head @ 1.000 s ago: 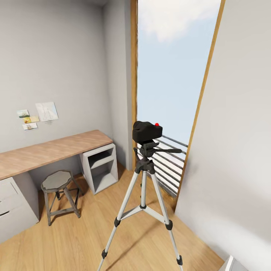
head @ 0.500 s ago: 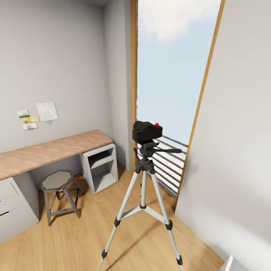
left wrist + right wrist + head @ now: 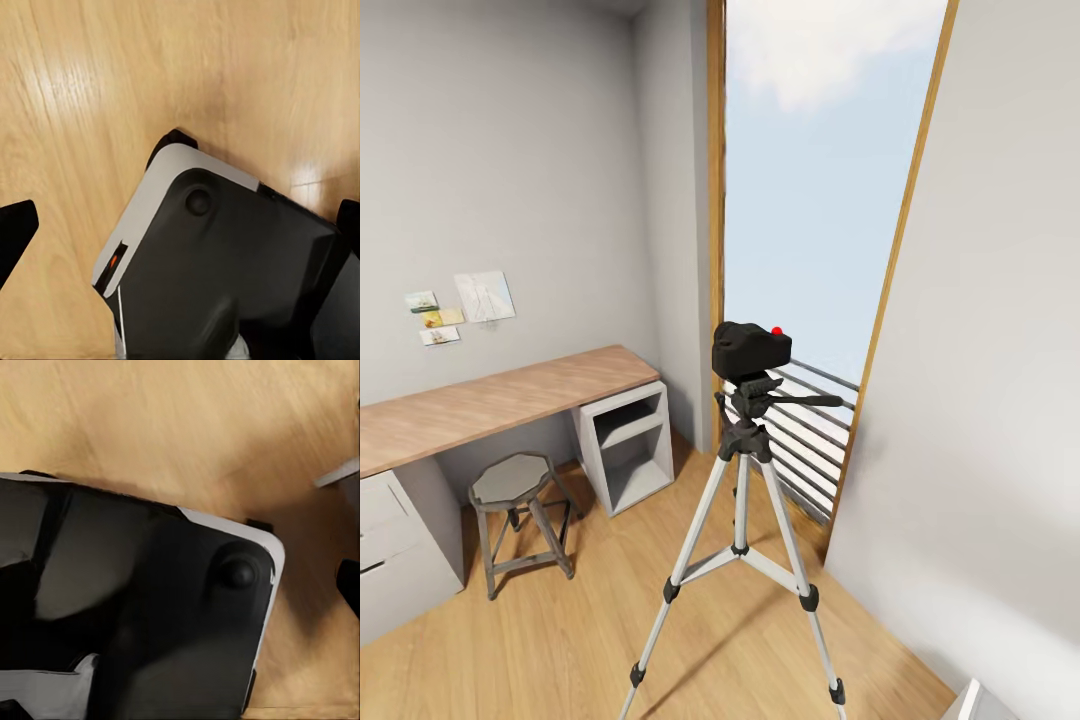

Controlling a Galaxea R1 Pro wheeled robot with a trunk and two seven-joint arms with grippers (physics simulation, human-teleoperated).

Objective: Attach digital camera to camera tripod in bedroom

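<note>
Digital camera (image 3: 751,349) seen seated atop camera tripod (image 3: 743,500) by window (image 3: 815,200), head view. Wood floor (image 3: 90,90) and robot base (image 3: 225,270) shown from wrist views; gripper states cannot be told.

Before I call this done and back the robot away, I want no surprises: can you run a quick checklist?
1. The digital camera sits on top of the camera tripod: ok.
2. Mount actually locked: cannot tell.
3. Tripod upright, legs spread on the wood floor: ok.
4. Camera looks level, red dot up: ok.
5. Stool stands apart from the tripod legs: ok.
6. Grippers empty and away from the camera: cannot tell; the wrist views look down at the robot's base and floor.
</note>
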